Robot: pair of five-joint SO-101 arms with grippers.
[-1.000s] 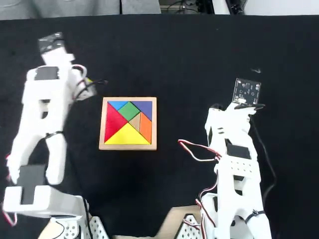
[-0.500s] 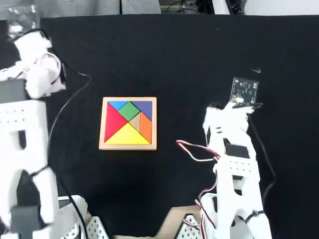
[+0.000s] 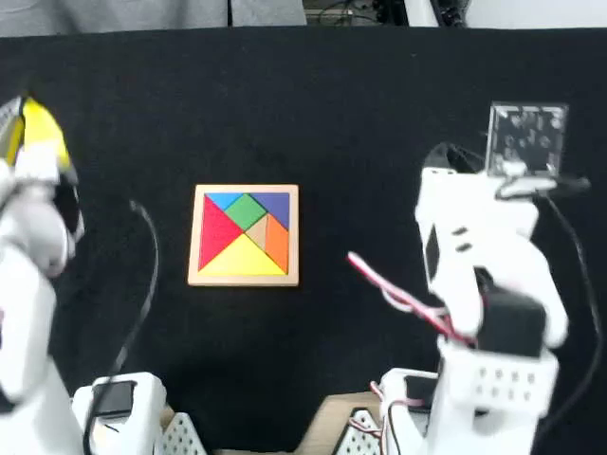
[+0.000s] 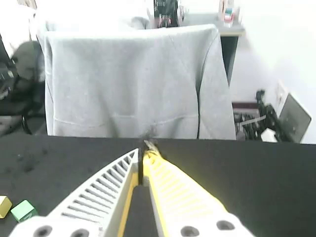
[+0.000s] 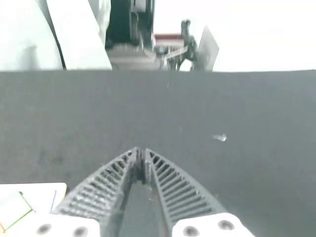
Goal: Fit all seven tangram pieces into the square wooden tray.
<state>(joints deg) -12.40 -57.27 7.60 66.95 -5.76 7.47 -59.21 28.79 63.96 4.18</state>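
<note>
The square wooden tray (image 3: 197,232) lies mid-table, left of centre, with all seven coloured tangram pieces (image 3: 246,232) fitted flat inside it. A corner of the tray (image 5: 34,188) with pieces shows in the right wrist view. My left gripper (image 4: 143,148), white and yellow, is shut with nothing in it and raised at the table's left edge, well clear of the tray. My right gripper (image 5: 142,154), grey, is shut and empty. It is raised over bare cloth to the right of the tray.
A black cloth (image 3: 360,114) covers the table. Two small blocks, yellow and green (image 4: 15,208), lie on the cloth in the left wrist view. A chair draped in grey fabric (image 4: 133,84) stands beyond the far edge. The arm bases (image 3: 398,417) sit at the near edge.
The left arm has swung up and outward to the table's left edge. The right arm has lifted and drawn back to the right. The tray and its pieces have stayed put.
</note>
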